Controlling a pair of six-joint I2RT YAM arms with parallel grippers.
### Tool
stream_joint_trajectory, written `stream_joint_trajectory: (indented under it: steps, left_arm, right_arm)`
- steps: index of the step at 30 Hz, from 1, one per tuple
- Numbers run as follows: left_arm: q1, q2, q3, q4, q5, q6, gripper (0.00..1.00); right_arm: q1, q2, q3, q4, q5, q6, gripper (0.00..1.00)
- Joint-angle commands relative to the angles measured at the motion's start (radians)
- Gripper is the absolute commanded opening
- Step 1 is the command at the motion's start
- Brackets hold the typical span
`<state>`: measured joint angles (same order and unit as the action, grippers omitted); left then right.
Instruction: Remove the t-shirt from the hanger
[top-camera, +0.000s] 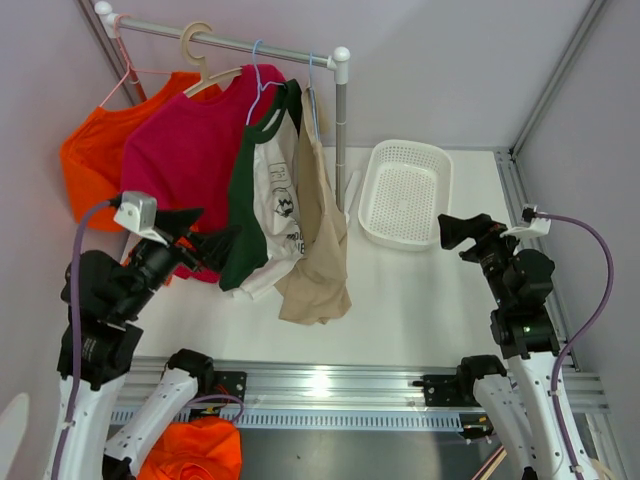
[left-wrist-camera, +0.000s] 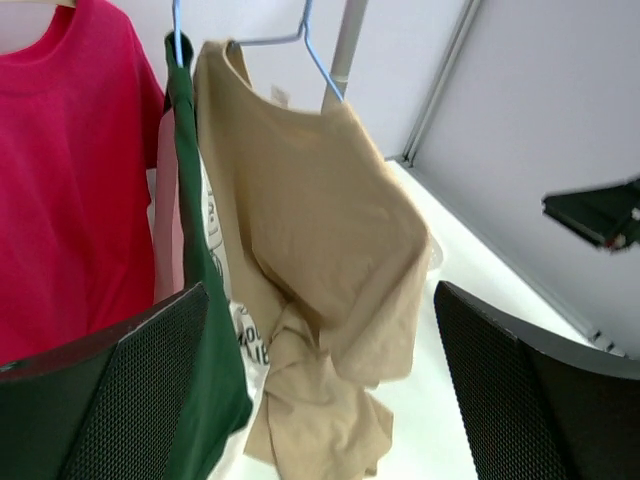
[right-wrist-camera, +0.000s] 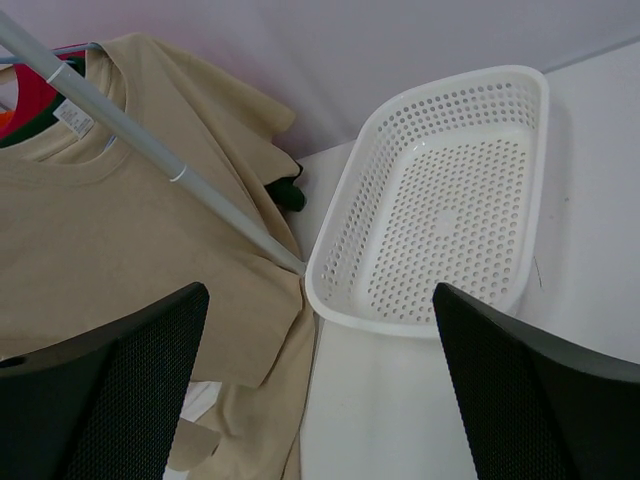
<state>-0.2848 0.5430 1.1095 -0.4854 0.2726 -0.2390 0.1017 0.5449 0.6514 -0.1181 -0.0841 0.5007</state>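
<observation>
Beside the rack post (top-camera: 342, 130), tan t-shirt (top-camera: 318, 240) hangs limp; probably light, soft. Pinch shoulder near hanger (left-wrist-camera: 322, 66). Left gripper (top-camera: 210, 232) and right gripper (top-camera: 462, 235) gape wide, empty.

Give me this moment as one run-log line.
tan t-shirt: on hanger | left gripper: open, empty, facing it | right gripper: open, empty, near basket
</observation>
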Motion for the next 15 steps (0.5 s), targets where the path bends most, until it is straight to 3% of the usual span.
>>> stream_joint_trajectory:
  steps: [1, 7, 15]
  left_arm:
    - [0.006, 0.139, 0.093, -0.002, -0.053, -0.058, 1.00]
    - [-0.004, 0.378, 0.257, 0.044, -0.045, -0.163, 1.00]
    - [-0.157, 0.678, 0.514, 0.018, -0.261, -0.155, 1.00]
  right_arm:
    - [0.004, -0.016, 0.048, 0.001, 0.018, -0.017, 0.99]
    - [0.004, 0.001, 0.062, -0.025, -0.008, -0.062, 0.99]
    - [0.004, 0.006, 0.067, -0.045, -0.003, -0.085, 0.99]
